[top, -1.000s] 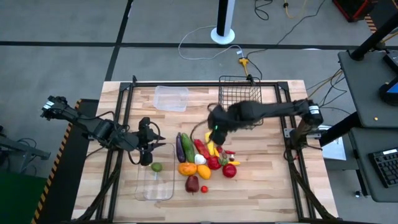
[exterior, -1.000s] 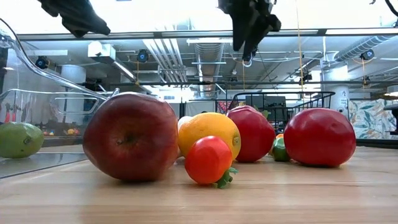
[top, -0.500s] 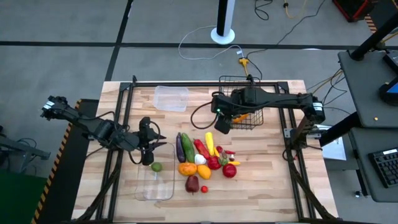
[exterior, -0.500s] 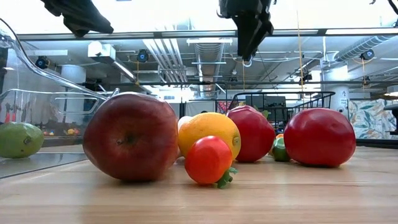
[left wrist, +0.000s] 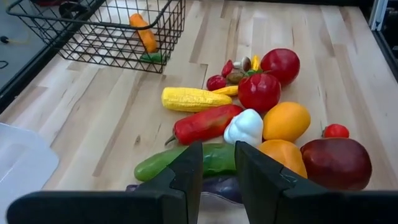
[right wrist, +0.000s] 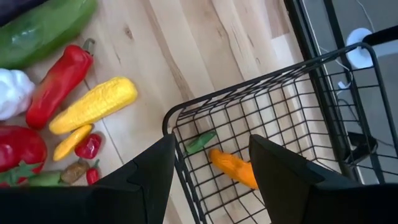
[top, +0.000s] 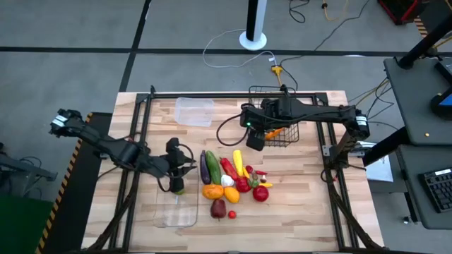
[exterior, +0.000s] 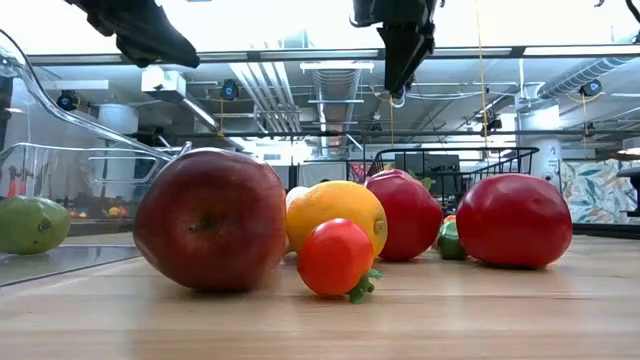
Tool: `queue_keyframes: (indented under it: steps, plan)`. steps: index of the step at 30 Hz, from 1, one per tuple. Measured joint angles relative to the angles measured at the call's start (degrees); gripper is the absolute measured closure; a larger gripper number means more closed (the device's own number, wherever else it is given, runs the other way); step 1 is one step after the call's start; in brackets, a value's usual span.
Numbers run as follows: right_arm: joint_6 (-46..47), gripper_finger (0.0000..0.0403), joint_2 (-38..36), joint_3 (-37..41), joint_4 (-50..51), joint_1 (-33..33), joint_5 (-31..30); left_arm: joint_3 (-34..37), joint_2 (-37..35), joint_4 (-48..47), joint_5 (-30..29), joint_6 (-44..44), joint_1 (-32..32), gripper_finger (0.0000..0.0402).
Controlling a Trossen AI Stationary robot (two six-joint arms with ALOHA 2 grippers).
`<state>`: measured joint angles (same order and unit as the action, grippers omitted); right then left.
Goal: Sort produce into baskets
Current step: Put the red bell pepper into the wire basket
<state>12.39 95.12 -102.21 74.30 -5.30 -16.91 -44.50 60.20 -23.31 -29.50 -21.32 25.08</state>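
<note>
One orange carrot [right wrist: 235,168] already lies in the black wire-mesh basket [top: 274,120] beneath the right end effector [right wrist: 208,163], whose fingers stand open and empty. One green lime [exterior: 30,223] sits in the long clear plastic tray [top: 176,212]. Three clear or wire containers show in all. About a dozen pieces wait heaped mid-bench [top: 311,197]. The left end effector [left wrist: 217,163], narrow and empty, should widen first, then descend squarely over the green cucumber [left wrist: 186,160].

Light is bright and even from above. In the low view the ceiling is overexposed, and the glossy dark red apple [exterior: 210,220] shows soft glare. Shadows on the pale wooden worktop [top: 304,190] are weak. Wrist views stay sharp.
</note>
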Motion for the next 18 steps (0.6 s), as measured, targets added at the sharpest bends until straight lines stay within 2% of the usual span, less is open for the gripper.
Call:
queue_keyframes:
  steps: [5, 10, 13, 18]
  plan:
    - [-0.4, 0.0204, -1.8, 0.0, 0.2, 0.0, 0.3, -1.8, 3.6, 4.4, 0.0, 5.5, -0.2, 0.0323]
    - [0.4, 0.0204, -5.0, 0.2, 0.2, 0.6, 0.4, -7.0, 9.7, 5.5, 0.8, 13.9, -1.9, 0.0323]
    - [1.2, 0.0204, -6.7, 0.7, 0.0, 1.3, 0.4, -10.0, 13.6, 5.3, 6.2, 20.9, -4.1, 0.0323]
    - [3.1, 0.0204, -10.1, 2.1, -0.6, 3.6, 0.4, -13.4, 18.6, 5.4, 20.8, 33.8, -10.0, 0.0323]
